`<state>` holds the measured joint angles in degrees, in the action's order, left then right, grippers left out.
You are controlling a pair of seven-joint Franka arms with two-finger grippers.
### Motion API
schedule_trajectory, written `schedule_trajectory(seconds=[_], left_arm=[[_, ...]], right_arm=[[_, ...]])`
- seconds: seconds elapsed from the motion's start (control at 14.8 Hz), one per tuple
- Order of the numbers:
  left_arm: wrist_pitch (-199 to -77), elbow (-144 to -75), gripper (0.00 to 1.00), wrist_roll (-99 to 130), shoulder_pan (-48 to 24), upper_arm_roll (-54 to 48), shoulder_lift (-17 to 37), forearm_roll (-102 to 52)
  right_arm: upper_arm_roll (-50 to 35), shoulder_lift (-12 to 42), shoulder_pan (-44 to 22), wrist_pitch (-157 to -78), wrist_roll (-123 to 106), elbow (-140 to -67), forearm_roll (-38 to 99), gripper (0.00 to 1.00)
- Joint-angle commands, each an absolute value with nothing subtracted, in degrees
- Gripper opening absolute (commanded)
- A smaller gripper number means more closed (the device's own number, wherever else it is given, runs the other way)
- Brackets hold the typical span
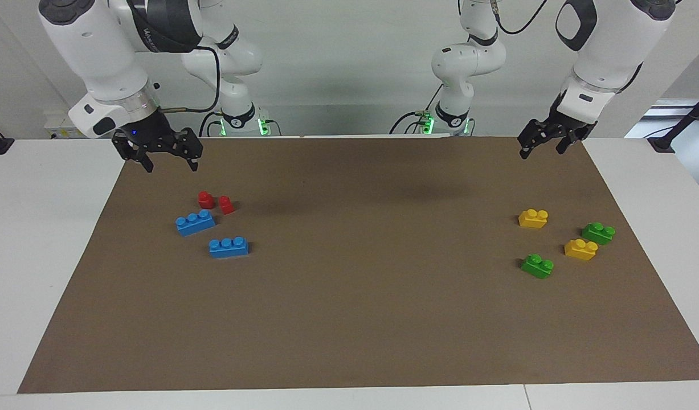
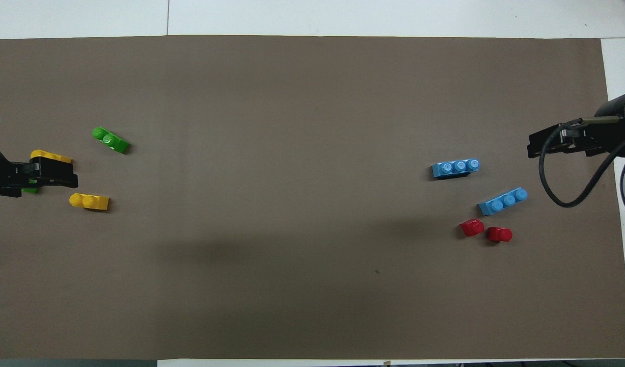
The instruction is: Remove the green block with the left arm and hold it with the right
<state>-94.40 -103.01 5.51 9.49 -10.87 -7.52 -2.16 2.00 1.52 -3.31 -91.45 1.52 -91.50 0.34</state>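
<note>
Two green blocks lie on the brown mat at the left arm's end. One green block [image 1: 537,266] [image 2: 110,140] is farther from the robots. The other green block [image 1: 598,232] is nearer, and in the overhead view only a sliver of it [image 2: 29,190] shows under my left gripper. My left gripper [image 1: 542,149] [image 2: 62,173] hangs open and empty, high above the mat at the left arm's end and touching no block. My right gripper [image 1: 168,163] [image 2: 544,145] hangs open and empty over the mat at the right arm's end, clear of the red bricks.
Two yellow bricks [image 1: 533,218] [image 1: 580,249] lie among the green blocks. Two red bricks [image 1: 206,199] [image 1: 227,204] and two blue three-stud bricks [image 1: 195,222] [image 1: 228,246] lie at the right arm's end. The brown mat [image 1: 349,319] covers the table.
</note>
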Motion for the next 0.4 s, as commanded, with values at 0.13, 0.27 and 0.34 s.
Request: schedule_trajectory(seconds=[0.13, 0.27, 0.34], left_arm=[[-92.6, -102.7, 1.0, 4.4, 9.4, -10.6, -8.2, -3.3], [-92.7, -102.7, 1.0, 4.4, 9.4, -10.7, -8.7, -3.3], [-92.7, -102.7, 1.0, 4.3, 9.4, -10.8, -9.1, -3.3]], right_arm=[[1.7, 1.2, -2.7, -90.3, 0.3, -91.2, -0.9, 1.0], [1.6, 1.2, -2.7, -90.4, 0.4, -91.2, -0.9, 1.0], [1.6, 1.2, -2.7, -90.3, 0.4, -91.2, -0.9, 1.0]])
